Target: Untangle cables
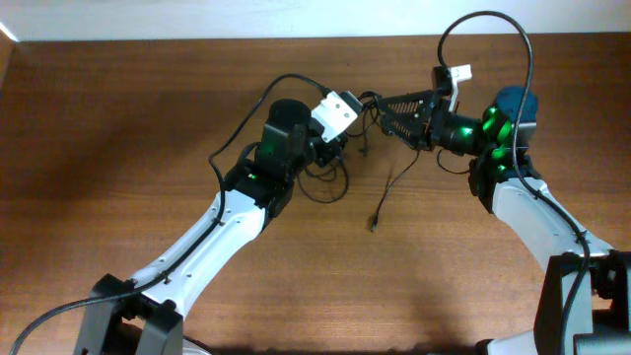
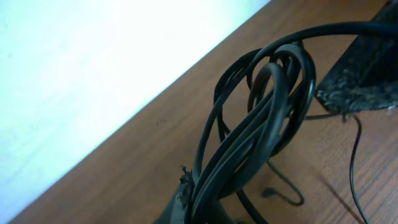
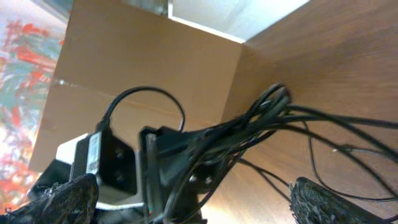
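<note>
Now left tool (image 1: 330,150) is clamping shut on the cables (image 2: 249,137), which are bunching far-centre high above the counter (image 1: 148,118). Right tool (image 1: 399,116) is gaping wide, gripping nothing. Likely picking a strand; next move: pinching one and pulling right.

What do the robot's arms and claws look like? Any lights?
The left arm and right arm have smooth white shells with chunky black joints that glow green. Thick black cables loop from the wrists, and a white camera box sits on the left one. The right claw has black fingers with rough, bumpy pads.
</note>
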Available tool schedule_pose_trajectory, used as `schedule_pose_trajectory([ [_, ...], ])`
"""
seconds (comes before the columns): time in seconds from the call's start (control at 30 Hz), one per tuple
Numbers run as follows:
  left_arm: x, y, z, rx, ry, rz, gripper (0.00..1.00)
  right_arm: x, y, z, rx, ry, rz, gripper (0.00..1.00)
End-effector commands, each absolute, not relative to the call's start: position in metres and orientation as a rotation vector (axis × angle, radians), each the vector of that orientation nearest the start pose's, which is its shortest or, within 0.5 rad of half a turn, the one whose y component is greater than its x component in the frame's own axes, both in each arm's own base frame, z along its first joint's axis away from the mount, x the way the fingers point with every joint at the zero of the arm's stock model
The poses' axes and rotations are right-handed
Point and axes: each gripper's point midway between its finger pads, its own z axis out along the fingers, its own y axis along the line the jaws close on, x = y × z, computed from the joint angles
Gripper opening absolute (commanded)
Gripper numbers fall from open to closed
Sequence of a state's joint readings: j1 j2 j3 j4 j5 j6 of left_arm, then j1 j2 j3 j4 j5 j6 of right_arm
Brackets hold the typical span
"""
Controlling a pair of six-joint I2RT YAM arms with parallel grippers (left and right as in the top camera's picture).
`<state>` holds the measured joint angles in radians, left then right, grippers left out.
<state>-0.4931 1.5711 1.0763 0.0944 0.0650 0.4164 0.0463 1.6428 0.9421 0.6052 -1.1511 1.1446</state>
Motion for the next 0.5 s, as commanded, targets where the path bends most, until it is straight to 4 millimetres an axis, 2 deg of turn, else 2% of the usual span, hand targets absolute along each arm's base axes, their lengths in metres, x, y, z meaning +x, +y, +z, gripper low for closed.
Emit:
schedule_pose_trajectory([
  [0.0,0.425,-0.244,0.225,1.017,1.663,-0.047,0.00,0.407,0.172,0.256,0.029,1.939,1.722,1.00],
  [0.03,0.425,-0.244,0.226,1.058,1.637,-0.014,0.00,0.407,0.172,0.256,0.029,1.940,1.723,0.98],
  [0.07,0.425,-0.245,0.226,1.108,1.604,0.021,0.00,0.407,0.173,0.256,0.031,1.941,1.725,0.90],
  [0.13,0.425,-0.245,0.226,1.166,1.562,0.070,0.00,0.407,0.173,0.256,0.030,1.941,1.726,0.57],
  [0.23,0.422,-0.249,0.226,1.256,1.491,0.132,0.00,0.405,0.174,0.256,0.023,1.943,1.732,0.49],
  [0.4,0.425,-0.258,0.246,1.239,1.395,0.162,0.00,0.395,0.187,0.252,-0.012,1.979,1.778,0.50],
  [0.47,0.426,-0.259,0.251,1.226,1.378,0.166,0.00,0.393,0.191,0.250,-0.008,1.996,1.789,0.47],
])
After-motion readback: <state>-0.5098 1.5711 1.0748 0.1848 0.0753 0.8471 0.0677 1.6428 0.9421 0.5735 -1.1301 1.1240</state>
